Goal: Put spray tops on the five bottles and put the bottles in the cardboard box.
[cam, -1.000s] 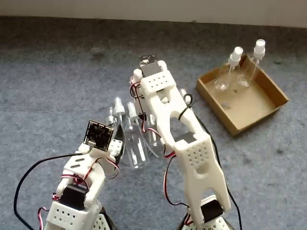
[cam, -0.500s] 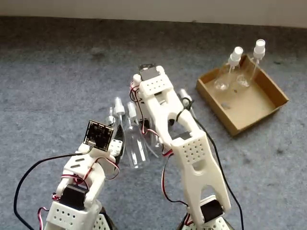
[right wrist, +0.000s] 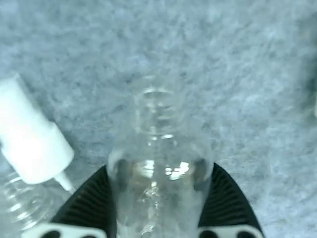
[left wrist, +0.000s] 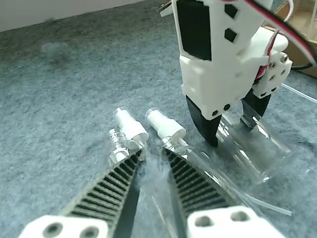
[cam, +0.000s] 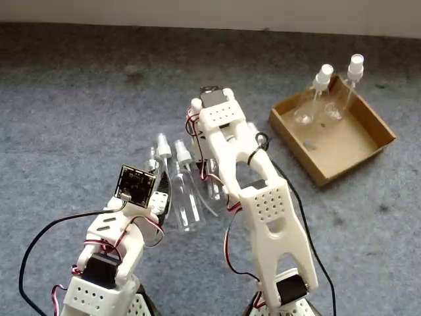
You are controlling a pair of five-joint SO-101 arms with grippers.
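The right arm reaches from the near edge to the middle of the grey worktop (cam: 79,118), its wrist bent steeply down. The right tool (right wrist: 158,194) grips an uncapped bottle (right wrist: 158,163), a black finger pressed against each side of the clear body, which lies on the worktop.

The left arm sits folded near the near-left corner, aimed low and forward. The left tool (left wrist: 151,154) is parted only narrowly, its ribbed tips between the necks of 2 lying bottles: the outer topped bottle (left wrist: 128,130) and the middle topped bottle (left wrist: 171,135).

The cardboard box (cam: 335,148) sits toward the far-right part. In it, 1 boxed bottle (cam: 308,105) leans beside the other boxed bottle (cam: 339,100), both with spray tops.
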